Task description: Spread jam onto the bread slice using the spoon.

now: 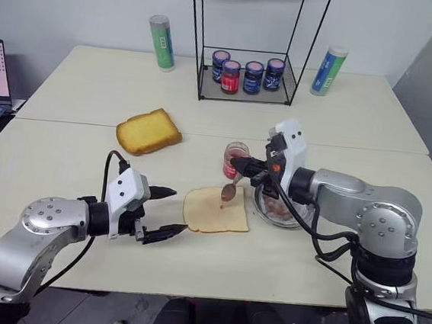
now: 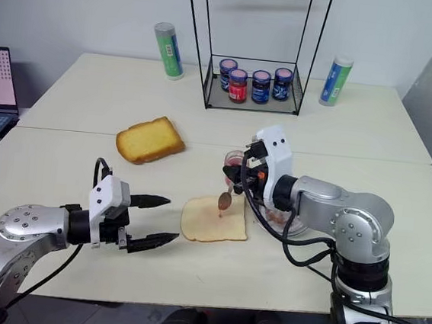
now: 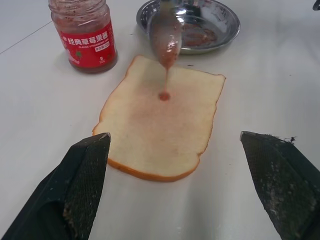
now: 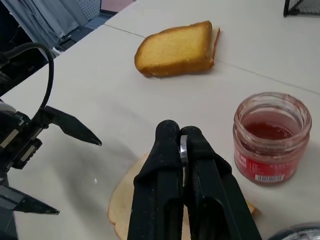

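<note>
Holding the spoon [image 1: 229,191] bowl-down over the bread slice [image 1: 216,211], your right gripper [image 1: 240,165] has its two fingers clenched on the slim handle — you can see the silver edge pinched between them in the right wrist view. That grip makes sense: the spoon hangs steeply, handle up toward the gripper and bowl tilted down toward the table, so the jam [image 3: 166,47] runs off the tip by itself. A thin red thread drops from the bowl to a small dot near the slice's middle. The spoon's long axis runs from the gripper down and a little toward your left arm, closer to upright than flat; I judge you'll need to lay it shallower before the bowl can actually smear.

The slice lies flat on the table [image 1: 72,140], its longer side running from the left gripper [image 1: 167,212] toward the open jam jar [image 1: 235,158] and the steel dish [image 3: 227,22] beyond, both kept close so a refill is a short trip. Your left gripper is released, fingers spread wide and holding nothing, parked just beside the slice's near edge — well placed, I'd say, to pin the bread if it slides under the spoon.
</note>
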Tool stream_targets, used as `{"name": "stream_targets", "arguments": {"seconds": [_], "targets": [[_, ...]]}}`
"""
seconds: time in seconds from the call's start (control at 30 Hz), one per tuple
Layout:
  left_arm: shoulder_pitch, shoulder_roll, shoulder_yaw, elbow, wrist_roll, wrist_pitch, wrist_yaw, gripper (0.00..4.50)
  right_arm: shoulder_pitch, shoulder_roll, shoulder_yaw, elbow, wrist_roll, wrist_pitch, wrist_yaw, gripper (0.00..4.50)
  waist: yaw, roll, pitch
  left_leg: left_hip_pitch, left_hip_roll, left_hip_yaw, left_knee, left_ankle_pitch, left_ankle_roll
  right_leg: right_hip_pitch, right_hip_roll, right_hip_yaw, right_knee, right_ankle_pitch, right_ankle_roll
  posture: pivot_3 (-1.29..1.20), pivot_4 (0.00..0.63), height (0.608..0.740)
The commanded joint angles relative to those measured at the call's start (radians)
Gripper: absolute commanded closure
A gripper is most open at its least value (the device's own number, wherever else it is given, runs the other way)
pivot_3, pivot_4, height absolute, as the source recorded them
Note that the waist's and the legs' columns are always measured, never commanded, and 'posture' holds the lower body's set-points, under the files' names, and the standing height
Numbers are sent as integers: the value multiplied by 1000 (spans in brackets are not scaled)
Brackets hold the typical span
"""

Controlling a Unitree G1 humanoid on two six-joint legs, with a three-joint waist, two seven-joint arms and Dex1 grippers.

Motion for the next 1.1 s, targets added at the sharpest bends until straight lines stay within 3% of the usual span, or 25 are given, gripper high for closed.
{"name": "stream_targets", "arguments": {"seconds": [0.03, 0.4, 0.77, 1.1], "targets": [[-1, 5, 16, -38, -20, 6, 12, 152, 2, 2, 33, -18, -50, -81, 51, 4422, 0, 0, 0, 0, 0, 0, 0, 0, 0, 0, 0, 0, 0, 0, 0, 0, 150, 740], [-2, 2, 9, -31, -12, 3, 28, 152, 27, 52, 15, 24, -69, -76, 66, 4422, 0, 0, 0, 0, 0, 0, 0, 0, 0, 0, 0, 0, 0, 0, 0, 0, 150, 740], [-11, -20, -26, -38, -7, 1, 57, 152, 40, 206, 19, 191, -111, -64, 29, 4422, 0, 0, 0, 0, 0, 0, 0, 0, 0, 0, 0, 0, 1, 0, 0, 0, 150, 740], [-5, -22, -30, -43, -9, -4, 65, 152, 64, 180, -6, 247, -203, -80, 26, 4422, 0, 0, 0, 0, 0, 0, 1, 0, 0, 0, 0, 0, 1, 0, 0, 0, 150, 740]]}}
